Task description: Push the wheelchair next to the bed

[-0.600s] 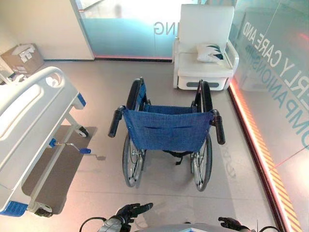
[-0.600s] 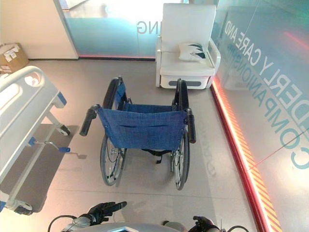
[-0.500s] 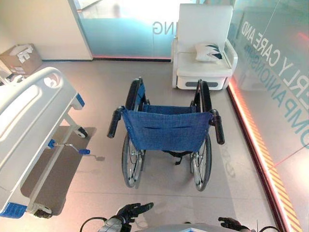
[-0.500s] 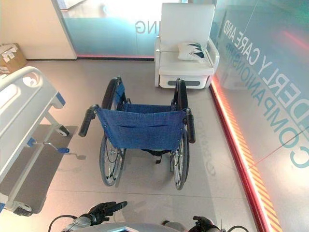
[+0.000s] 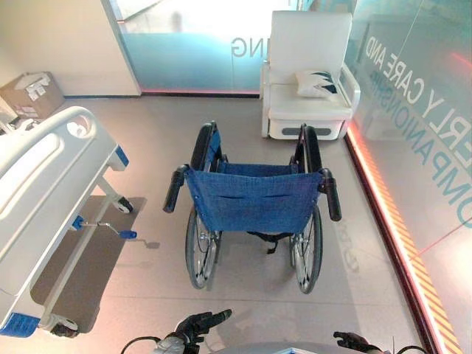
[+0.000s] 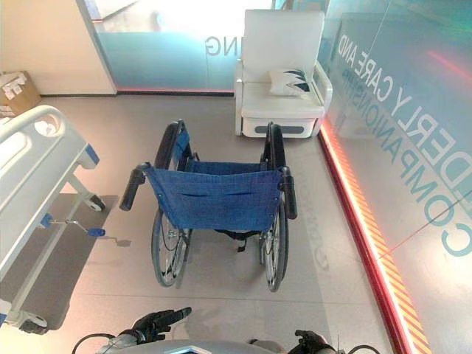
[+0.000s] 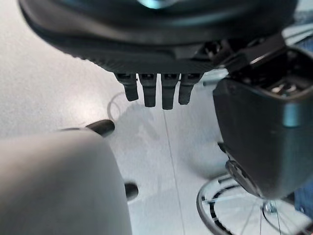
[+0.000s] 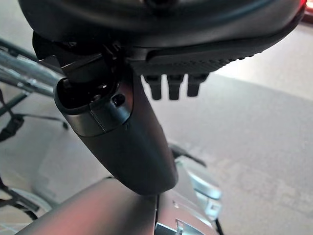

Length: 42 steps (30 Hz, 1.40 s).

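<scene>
Well apart: wheelchair [image 5: 254, 199], bed [image 5: 44, 184]; hands low, empty.

Care-facility showroom: hospital bed [image 5: 44, 184]; wheelchair [image 5: 254, 203]; white recliner [image 5: 308, 74]; lettered glass wall [image 5: 420, 110]

wheelchair [image 5: 254, 203]: blue fabric back, black push handles, black tyres, silver spokes | bed [image 5: 44, 184]: white frame, blue corner caps, blue crank handle | armchair [image 5: 306, 74]: white | cushion [image 5: 318, 82]: white with dark leaf pattern | cardboard box [image 5: 31, 92]: brown | floor [image 5: 147, 295]: pale grey | floor strip [image 5: 398, 243]: red-orange, striped
</scene>
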### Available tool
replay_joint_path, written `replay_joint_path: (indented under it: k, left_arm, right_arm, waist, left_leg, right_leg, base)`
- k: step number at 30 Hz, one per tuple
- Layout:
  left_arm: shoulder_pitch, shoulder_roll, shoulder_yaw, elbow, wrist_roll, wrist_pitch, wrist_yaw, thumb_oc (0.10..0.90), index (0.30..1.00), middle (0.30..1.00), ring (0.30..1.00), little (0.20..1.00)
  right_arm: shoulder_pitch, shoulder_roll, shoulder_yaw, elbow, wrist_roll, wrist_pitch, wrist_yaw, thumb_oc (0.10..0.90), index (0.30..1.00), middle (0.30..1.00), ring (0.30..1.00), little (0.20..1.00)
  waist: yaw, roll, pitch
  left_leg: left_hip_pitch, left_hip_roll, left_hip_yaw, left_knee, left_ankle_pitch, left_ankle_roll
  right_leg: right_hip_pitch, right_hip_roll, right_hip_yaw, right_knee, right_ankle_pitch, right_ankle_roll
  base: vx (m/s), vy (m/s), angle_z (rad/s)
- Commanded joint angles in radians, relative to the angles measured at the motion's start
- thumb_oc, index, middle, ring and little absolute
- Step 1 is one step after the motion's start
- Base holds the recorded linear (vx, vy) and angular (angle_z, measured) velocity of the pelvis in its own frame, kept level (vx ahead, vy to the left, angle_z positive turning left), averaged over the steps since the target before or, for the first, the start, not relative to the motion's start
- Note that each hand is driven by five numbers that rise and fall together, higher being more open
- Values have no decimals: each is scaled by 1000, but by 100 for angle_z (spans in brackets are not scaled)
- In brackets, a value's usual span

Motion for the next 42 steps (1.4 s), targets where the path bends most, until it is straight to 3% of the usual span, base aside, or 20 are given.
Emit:
replay_joint_path:
  k: [1,5,10,11,14,17,19,23,29,32,33,35,37,40,42]
  left_arm:
    - [-63,26,71,23,-57,-3,70,800,900,900,900,900]
    - [-73,67,111,27,-49,13,115,800,900,900,900,900]
    - [-133,246,207,39,-75,48,124,800,900,900,900,900]
    - [-163,320,229,35,-93,45,105,800,900,900,900,900]
    - [-197,405,246,-1,-126,8,113,800,900,900,900,900]
    - [-243,506,284,-162,-201,-39,177,800,900,900,900,900]
    - [-246,528,300,-221,-207,-55,198,800,900,900,900,900]
    - [-261,592,348,-459,-164,-84,271,800,900,900,900,900]
    - [-345,648,382,-722,-170,-64,295,800,900,900,900,900]
    - [-370,654,394,-868,-169,-69,267,800,900,900,900,900]
    - [-372,657,395,-908,-158,-78,269,800,900,900,900,900]
    - [-374,644,401,-965,-209,-124,243,800,900,900,900,900]
    - [-384,616,410,-1026,-275,-124,202,800,900,900,900,900]
    - [-378,584,404,-1076,-263,-112,194,800,900,900,900,900]
    - [-375,582,376,-1083,-241,-97,173,800,900,900,900,900]
  right_arm:
    - [-64,27,-9,5,100,-28,13,800,900,900,900,900]
    - [-72,-10,-50,6,130,-18,5,800,900,900,900,900]
    - [-122,-177,-154,0,157,-5,-6,800,900,900,900,900]
    - [-146,-254,-190,-6,180,-14,-6,800,900,900,900,900]
    - [-173,-341,-230,-34,228,-5,-11,800,900,900,900,900]
    - [-208,-441,-310,-159,393,-12,-75,800,900,900,900,900]
    - [-215,-463,-335,-229,438,-22,-110,800,900,900,900,900]
    - [-235,-515,-385,-558,511,-45,-279,800,900,900,900,900]
    - [-325,-527,-411,-921,526,-54,-409,800,900,900,900,900]
    - [-354,-484,-425,-1086,584,-91,-456,800,900,900,900,900]
    - [-361,-463,-428,-1130,617,-130,-459,800,900,900,900,900]
    - [-367,-409,-431,-1229,662,-185,-433,800,900,900,900,900]
    - [-372,-366,-414,-1298,683,-196,-405,800,900,900,900,900]
    - [-367,-324,-394,-1348,708,-187,-361,800,900,900,900,900]
    - [-363,-303,-356,-1386,757,-140,-319,800,900,900,900,900]
  waist:
    - [-7,-19,7]
    - [-9,-14,5]
    - [-9,-11,-4]
    - [-11,-11,-4]
    - [-12,-10,-6]
    - [-11,-9,-5]
    - [-10,-10,-5]
    - [-10,-11,3]
    - [-16,-3,3]
    - [-16,1,-2]
    - [-15,4,-5]
    - [-14,7,-12]
    - [-13,7,-16]
    - [-14,8,-16]
    - [-14,7,-17]
  left_leg:
    - [-35,-60,14,32,-59,19]
    - [-29,-58,18,31,-56,16]
    - [-16,-54,30,24,-49,9]
    - [-7,-54,34,18,-48,8]
    - [-7,-53,38,14,-46,7]
    - [-11,-55,38,11,-46,7]
    - [-13,-57,36,11,-47,7]
    - [-21,-62,25,8,-48,6]
    - [-26,-65,21,2,-46,6]
    - [-23,-64,24,1,-49,7]
    - [-22,-63,24,0,-51,7]
    - [-21,-63,26,-1,-53,8]
    - [-21,-63,29,0,-54,9]
    - [-18,-63,32,1,-55,10]
    - [-16,-64,35,1,-54,11]
  right_leg:
    - [15,-18,-13,-3,9,28]
    - [24,-16,-19,-7,9,26]
    - [40,-17,-30,-19,14,26]
    - [47,-17,-33,-25,16,28]
    - [47,-18,-33,-29,21,30]
    - [44,-19,-30,-33,26,32]
    - [41,-18,-28,-33,26,32]
    - [32,-19,-21,-34,28,35]
    - [24,-16,-8,-33,24,34]
    - [28,-16,-7,-33,19,33]
    - [29,-15,-6,-34,18,33]
    - [29,-16,-6,-36,16,34]
    - [31,-18,-8,-36,14,34]
    - [31,-19,-8,-32,12,35]
    - [33,-20,-11,-31,11,37]
  base:
    - [42,4,1]
    - [10,2,0]
    - [7,2,0]
    - [0,0,0]
    - [0,0,0]
    - [-23,11,0]
    - [-35,18,0]
    - [-44,21,-3]
    - [-5,33,0]
    - [8,10,0]
    - [34,24,0]
    - [35,22,0]
    - [16,4,1]
    - [0,0,0]
    - [0,0,0]
